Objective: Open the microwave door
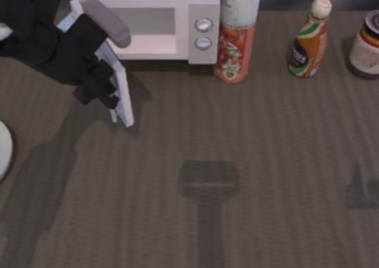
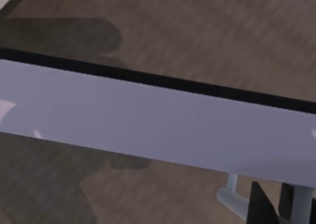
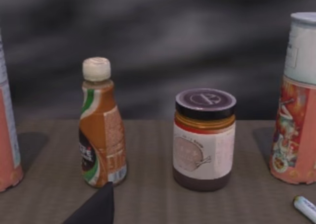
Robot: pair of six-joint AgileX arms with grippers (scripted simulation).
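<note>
The microwave (image 1: pixel 151 19) stands at the far left of the desk (image 1: pixel 249 161), and its door (image 1: pixel 118 93) is swung well out toward the near side, leaving the cavity (image 1: pixel 145 22) plainly exposed. The left pincer (image 1: pixel 98 90) sits at the door's outer edge, near the grey handle (image 1: pixel 106 21); whether its fingers are closed on the panel or just resting against it I cannot tell, as the top view hides them behind the black wrist and the left wrist view shows mostly the door's flat face (image 2: pixel 148 120). The opening looks nearly or fully done. The risk now is pushing the swing further: if the hinge is at its stop, more pull would drag or twist the light microwave and could knock the tall can (image 1: pixel 237 34) standing right beside the knob panel (image 1: pixel 203 33). A loose grip could also slip off the thin edge and let the door swing back. The right arm is parked off the top view, its camera facing a sauce bottle (image 3: pixel 101 122) and jar (image 3: pixel 204 140); its pincer state cannot be judged.
</note>
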